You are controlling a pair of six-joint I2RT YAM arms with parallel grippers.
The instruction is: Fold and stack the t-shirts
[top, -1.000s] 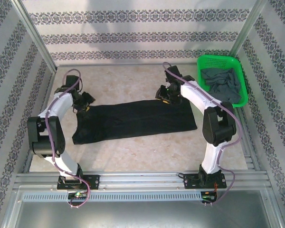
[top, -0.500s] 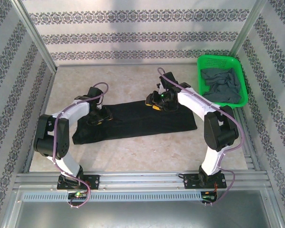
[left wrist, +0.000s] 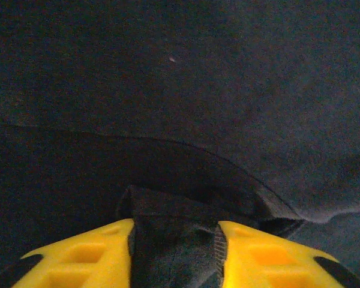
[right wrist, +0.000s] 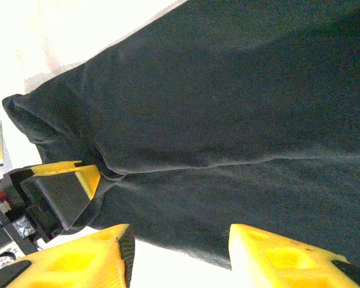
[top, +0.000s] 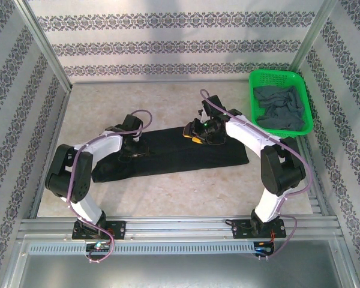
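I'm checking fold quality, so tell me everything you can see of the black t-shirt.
The black t-shirt is plain, soft, matte cloth. It lies flat on the table as a long band, apparently folded lengthwise, with one layer's edge curving across it. The left gripper is closing on a raised tuck of it near its left end. The right gripper hangs open over its far edge.
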